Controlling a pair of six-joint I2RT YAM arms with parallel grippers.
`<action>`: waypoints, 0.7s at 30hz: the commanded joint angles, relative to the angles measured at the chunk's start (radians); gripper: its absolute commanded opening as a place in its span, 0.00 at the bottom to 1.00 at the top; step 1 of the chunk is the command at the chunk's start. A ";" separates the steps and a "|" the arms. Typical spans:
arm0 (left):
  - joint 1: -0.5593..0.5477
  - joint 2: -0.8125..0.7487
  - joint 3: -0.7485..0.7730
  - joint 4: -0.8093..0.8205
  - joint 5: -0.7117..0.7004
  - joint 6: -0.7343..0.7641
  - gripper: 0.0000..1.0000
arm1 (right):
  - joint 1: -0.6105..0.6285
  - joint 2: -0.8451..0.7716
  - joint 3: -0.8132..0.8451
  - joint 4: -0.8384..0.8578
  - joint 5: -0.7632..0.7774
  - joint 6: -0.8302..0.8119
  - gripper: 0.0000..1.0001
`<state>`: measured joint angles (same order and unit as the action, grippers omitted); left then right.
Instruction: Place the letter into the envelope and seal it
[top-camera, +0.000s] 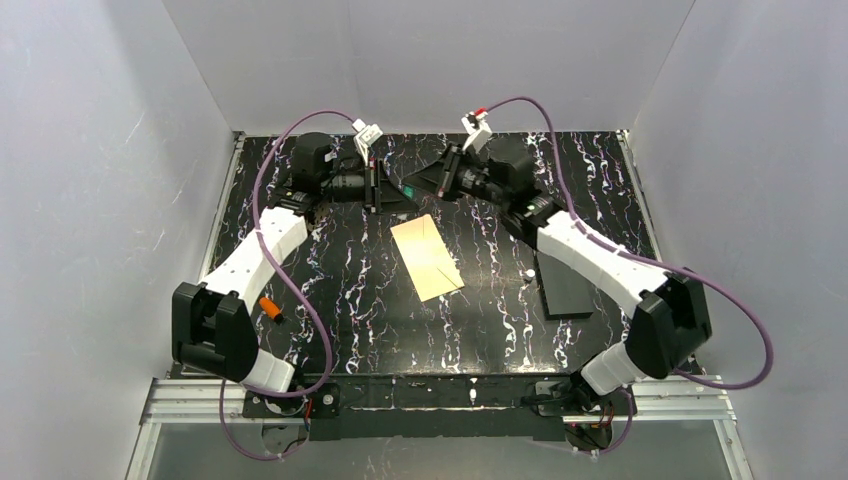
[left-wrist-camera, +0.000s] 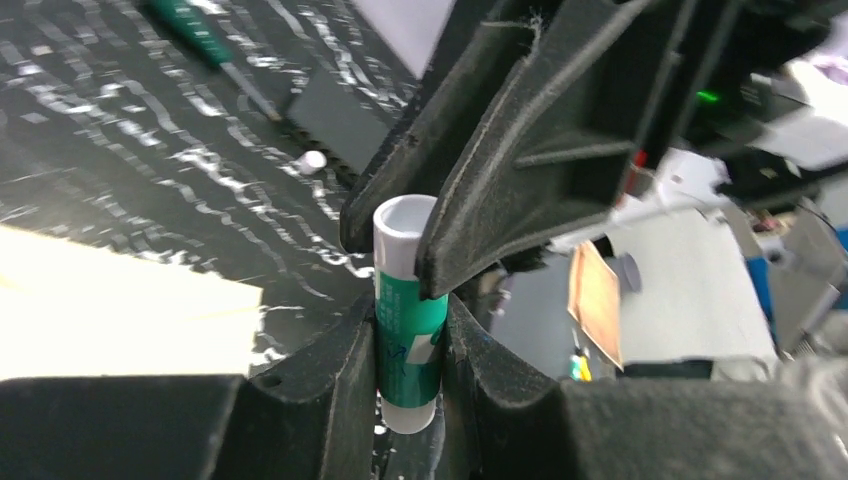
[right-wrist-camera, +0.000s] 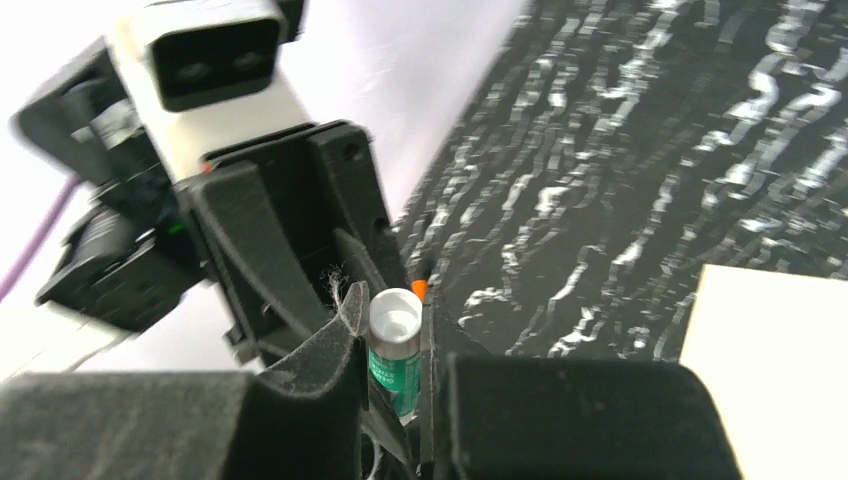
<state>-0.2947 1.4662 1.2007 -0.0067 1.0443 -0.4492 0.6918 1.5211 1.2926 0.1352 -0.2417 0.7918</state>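
Both arms reach to the far side of the desk (top-camera: 350, 320) and their jaws meet tip to tip there. The left arm (top-camera: 255, 250) comes in from the left, the right arm (top-camera: 600, 258) from the right.

The left jaws are clamped on a glue stick (left-wrist-camera: 408, 310) with a green body and white ends, gripping its lower green part. The white top end sticks out past the fingertips. The right jaws are clamped on the same stick from the opposite side. In the right wrist view the open white end sits between both fingertips, with the green body beyond it. The stick is held off the desk between the two sets of jaws.

The envelope (top-camera: 428, 257) lies flat on the desk, near the jaws on the side toward the arm bases and not touching them. It is angled, with V-shaped lines showing on its face. The letter cannot be told apart from the envelope; only one paper piece shows.

A flat black block (top-camera: 565, 287) lies on the desk by the right forearm, well back from the jaws. A small white bit (top-camera: 527, 274) sits just beside the block. An orange item (top-camera: 268, 307) lies by the left elbow. A green-handled tool (left-wrist-camera: 195, 22) lies on the desk beyond the left jaws, blurred.
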 joint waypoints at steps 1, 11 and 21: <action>0.000 -0.073 0.023 0.074 0.197 -0.138 0.00 | -0.089 -0.125 -0.099 0.467 -0.363 0.023 0.01; -0.014 -0.134 0.056 0.074 0.303 -0.108 0.00 | -0.106 -0.053 -0.009 0.587 -0.728 0.143 0.01; -0.015 -0.106 0.065 -0.056 -0.122 0.096 0.00 | -0.027 -0.045 0.112 -0.105 0.160 0.060 0.81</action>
<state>-0.3111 1.3663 1.2392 0.0269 1.1164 -0.4786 0.6056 1.4696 1.3521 0.2279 -0.3988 0.8253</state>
